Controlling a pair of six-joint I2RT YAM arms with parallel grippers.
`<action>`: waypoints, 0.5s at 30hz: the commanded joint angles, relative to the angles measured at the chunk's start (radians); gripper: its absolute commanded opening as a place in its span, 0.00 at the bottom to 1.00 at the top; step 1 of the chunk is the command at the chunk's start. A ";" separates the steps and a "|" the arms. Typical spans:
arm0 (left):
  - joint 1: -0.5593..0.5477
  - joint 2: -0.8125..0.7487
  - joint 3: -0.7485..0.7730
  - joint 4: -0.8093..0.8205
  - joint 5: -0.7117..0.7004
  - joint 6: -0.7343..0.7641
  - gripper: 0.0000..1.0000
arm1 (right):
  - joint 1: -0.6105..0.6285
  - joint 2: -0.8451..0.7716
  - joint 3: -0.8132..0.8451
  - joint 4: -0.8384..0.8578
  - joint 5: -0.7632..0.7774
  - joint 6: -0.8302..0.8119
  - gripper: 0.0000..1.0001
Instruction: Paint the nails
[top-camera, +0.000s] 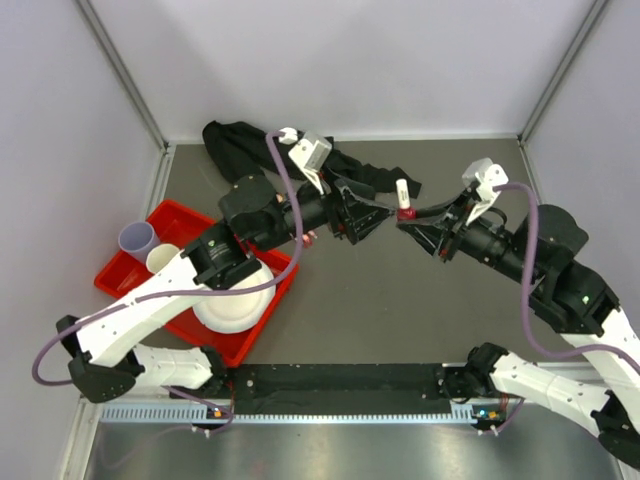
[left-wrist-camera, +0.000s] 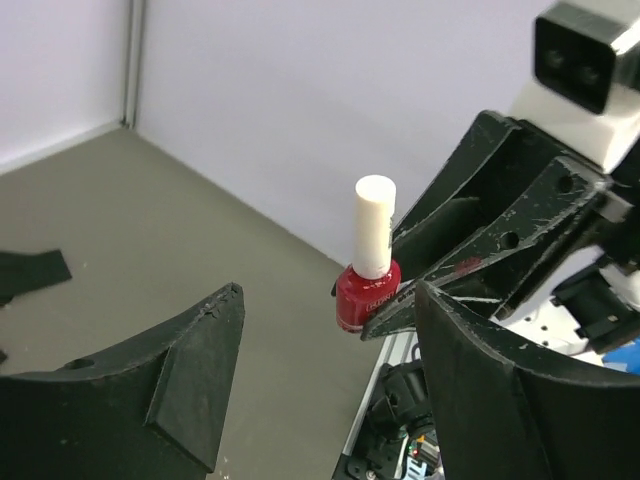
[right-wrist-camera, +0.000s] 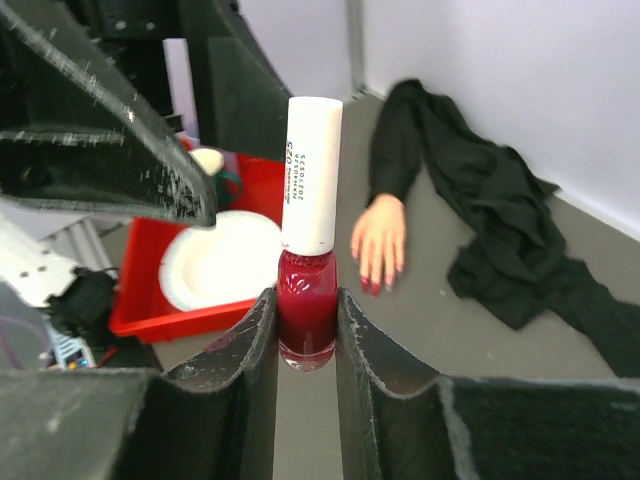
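Bottle (right-wrist-camera: 307, 305) in right pincer (right-wrist-camera: 305, 318), red tray (right-wrist-camera: 150, 312) beyond

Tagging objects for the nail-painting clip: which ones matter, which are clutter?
Job:
- nails on the mannequin hand
- polish bottle, clamped in the right gripper
- left gripper, open near the cap

Lying about:
- red tray
- white plate
- purple cup
- cream cup
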 joint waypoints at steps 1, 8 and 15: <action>-0.003 0.021 0.030 0.018 -0.072 -0.048 0.74 | -0.004 0.017 0.068 -0.013 0.154 -0.033 0.00; -0.004 0.068 0.057 0.046 -0.095 -0.077 0.80 | -0.004 0.023 0.065 -0.011 0.162 -0.033 0.00; -0.004 0.094 0.065 0.073 -0.118 -0.085 0.73 | -0.004 0.020 0.054 -0.007 0.142 -0.030 0.00</action>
